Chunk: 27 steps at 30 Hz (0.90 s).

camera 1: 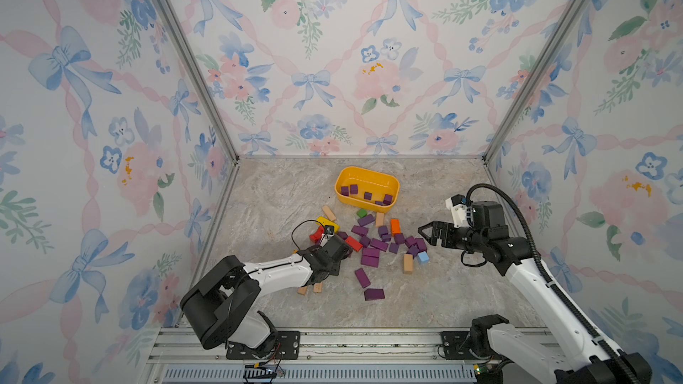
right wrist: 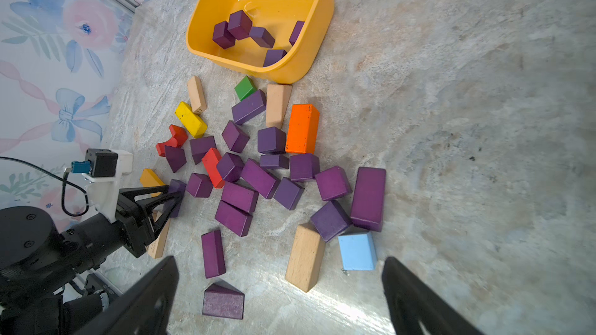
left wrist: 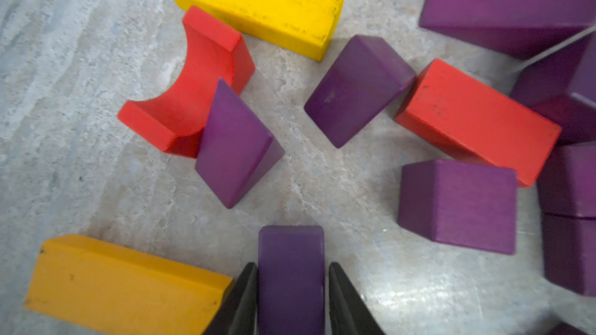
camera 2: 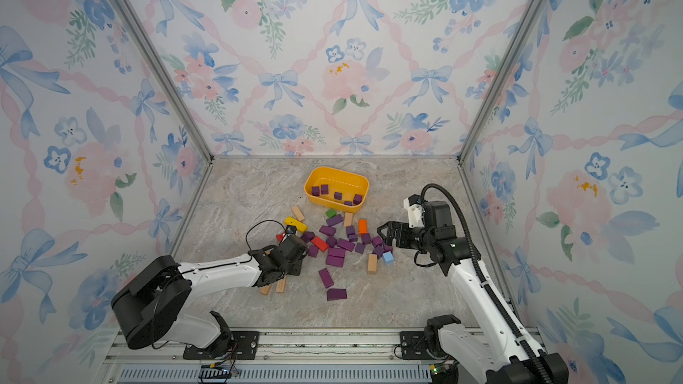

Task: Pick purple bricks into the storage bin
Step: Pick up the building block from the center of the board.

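The left hand [left wrist: 292, 266] is clamping its two black fingers [left wrist: 245, 298] on the sides of a purple block [left wrist: 290, 252] that is sitting on the marble-patterned tabletop [camera 1: 277, 197], at the left edge of the scattered pile. The right wrist view is showing the same grip from the side, with the block pinched at the fingertips. Just beside that block an orange-yellow block [left wrist: 122, 288] is lying flat. Farther out from the left hand, a purple wedge [left wrist: 235, 146] is leaning against a red arch block [left wrist: 190, 91], and a yellow bar [left wrist: 258, 4] is lying next to the arch. A red bar [left wrist: 477, 120] is lying between two more purple pieces. The right hand [right wrist: 279, 262] is hovering over the right edge of the pile with its fingers spread wide apart and nothing between them. Most of the purple bricks [camera 1: 369, 253] are crowding together on the tabletop between the two arms. Two of them are lying apart from the rest toward the front. Mixed in with them are an orange block [camera 1: 395, 226], a green cube [camera 1: 361, 213], a light blue cube [camera 1: 422, 257] and a tan bar [camera 1: 408, 263]. The storage bin [camera 1: 369, 169], a yellow tub, is standing just behind the pile. In both top views it is holding five small purple bricks along its near side.
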### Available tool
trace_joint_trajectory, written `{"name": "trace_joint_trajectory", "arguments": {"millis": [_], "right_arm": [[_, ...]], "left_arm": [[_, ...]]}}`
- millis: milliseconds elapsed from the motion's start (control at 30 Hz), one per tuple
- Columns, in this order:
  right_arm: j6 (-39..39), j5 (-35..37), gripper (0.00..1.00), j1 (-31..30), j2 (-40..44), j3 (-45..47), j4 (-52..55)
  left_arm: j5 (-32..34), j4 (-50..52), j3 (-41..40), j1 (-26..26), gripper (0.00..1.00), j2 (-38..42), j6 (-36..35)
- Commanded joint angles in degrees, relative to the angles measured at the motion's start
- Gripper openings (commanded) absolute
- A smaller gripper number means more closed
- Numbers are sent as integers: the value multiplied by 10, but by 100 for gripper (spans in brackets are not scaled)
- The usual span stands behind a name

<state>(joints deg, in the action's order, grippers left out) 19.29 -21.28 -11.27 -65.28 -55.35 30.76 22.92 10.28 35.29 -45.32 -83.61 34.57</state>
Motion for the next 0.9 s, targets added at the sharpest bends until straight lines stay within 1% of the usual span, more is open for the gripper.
{"name": "trace_joint_trajectory", "arguments": {"millis": [0,67,300,333,533,867], "right_arm": [[4,11,97,6,-12,2,15],[5,10,97,6,-12,1,16],[15,30,97,6,-2,16,10],[15,31,97,5,-3,17,9],[14,33,97,6,-18,3,15],[38,45,97,7,-31,2,-9]], "left_arm": [[1,11,15,3,35,-16,-14],[3,11,18,3,32,-20,-15],[5,11,34,2,28,-19,-23],[5,11,53,2,27,-15,-23],[18,11,79,-3,26,-1,-30],[24,11,165,-4,26,-23,-76]]}}
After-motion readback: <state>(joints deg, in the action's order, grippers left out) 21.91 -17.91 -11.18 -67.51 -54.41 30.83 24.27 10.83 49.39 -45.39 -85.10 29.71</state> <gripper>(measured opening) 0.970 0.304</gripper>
